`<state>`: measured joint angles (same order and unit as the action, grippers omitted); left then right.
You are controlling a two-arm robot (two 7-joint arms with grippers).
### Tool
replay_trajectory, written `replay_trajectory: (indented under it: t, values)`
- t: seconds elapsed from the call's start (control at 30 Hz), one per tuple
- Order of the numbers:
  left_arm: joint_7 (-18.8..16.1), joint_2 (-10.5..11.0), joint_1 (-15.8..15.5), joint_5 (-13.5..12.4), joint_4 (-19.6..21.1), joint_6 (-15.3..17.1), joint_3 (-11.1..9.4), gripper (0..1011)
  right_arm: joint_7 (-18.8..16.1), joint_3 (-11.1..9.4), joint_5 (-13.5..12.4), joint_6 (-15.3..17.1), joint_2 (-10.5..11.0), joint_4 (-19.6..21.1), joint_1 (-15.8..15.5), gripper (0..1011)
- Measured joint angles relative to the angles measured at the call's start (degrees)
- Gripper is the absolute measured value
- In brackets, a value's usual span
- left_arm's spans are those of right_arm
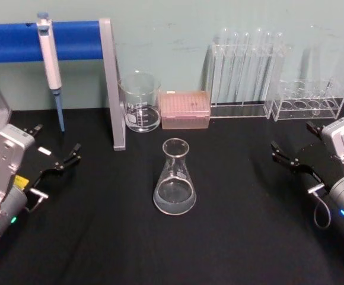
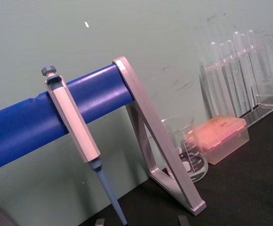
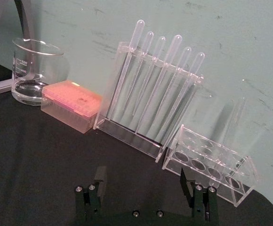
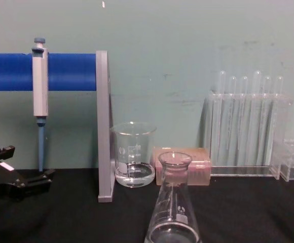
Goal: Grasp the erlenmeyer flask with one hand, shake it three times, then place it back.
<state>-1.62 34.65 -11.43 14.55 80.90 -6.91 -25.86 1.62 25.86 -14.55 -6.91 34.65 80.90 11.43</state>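
Erlenmeyer flask (image 4: 173, 212) stands upright mid-table (image 1: 237, 237), neck vertical, well apart from and roughly midway between left tool (image 1: 57, 141) and right tool (image 1: 292, 138), both spread wide, empty, angled inward, neither clearly nearer.

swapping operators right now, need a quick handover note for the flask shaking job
Left gripper: open, empty, low over the left side of the black table.
Right gripper: open, empty, low over the right side.
Clear glass conical erlenmeyer flask: upright on the table at centre, between the two grippers and apart from both, in front of the straight-walled glass beaker and the pink box.
Done: no grasp is in place.
Left: by the look of it, everything: grasp the flask, shake it three times, set it back.
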Motion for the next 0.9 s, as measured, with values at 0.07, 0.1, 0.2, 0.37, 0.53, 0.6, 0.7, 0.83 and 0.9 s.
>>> replay_trajectory:
  t: [0.07, 0.1, 0.2, 0.37, 0.53, 0.6, 0.7, 0.83, 0.9]
  values:
    - [0.0, 0.0, 0.0, 0.0, 0.0, 0.0, 0.0, 1001, 0.0, 0.0, 0.0, 0.0, 0.0, 0.0, 0.0, 1000]
    - [0.0, 0.0, 0.0, 0.0, 0.0, 0.0, 0.0, 1001, 0.0, 0.0, 0.0, 0.0, 0.0, 0.0, 0.0, 1000]
    - [0.0, 0.0, 0.0, 0.0, 0.0, 0.0, 0.0, 1001, 0.0, 0.0, 0.0, 0.0, 0.0, 0.0, 0.0, 1000]
    - [0.0, 0.0, 0.0, 0.0, 0.0, 0.0, 0.0, 1001, 0.0, 0.0, 0.0, 0.0, 0.0, 0.0, 0.0, 1000]
    - [0.0, 0.0, 0.0, 0.0, 0.0, 0.0, 0.0, 1001, 0.0, 0.0, 0.0, 0.0, 0.0, 0.0, 0.0, 1000]
    - [0.0, 0.0, 0.0, 0.0, 0.0, 0.0, 0.0, 1001, 0.0, 0.0, 0.0, 0.0, 0.0, 0.0, 0.0, 1000]
    - [0.0, 0.0, 0.0, 0.0, 0.0, 0.0, 0.0, 1001, 0.0, 0.0, 0.0, 0.0, 0.0, 0.0, 0.0, 1000]
    - [0.0, 0.0, 0.0, 0.0, 0.0, 0.0, 0.0, 1001, 0.0, 0.0, 0.0, 0.0, 0.0, 0.0, 0.0, 1000]
    - [0.0, 0.0, 0.0, 0.0, 0.0, 0.0, 0.0, 1001, 0.0, 0.0, 0.0, 0.0, 0.0, 0.0, 0.0, 1000]
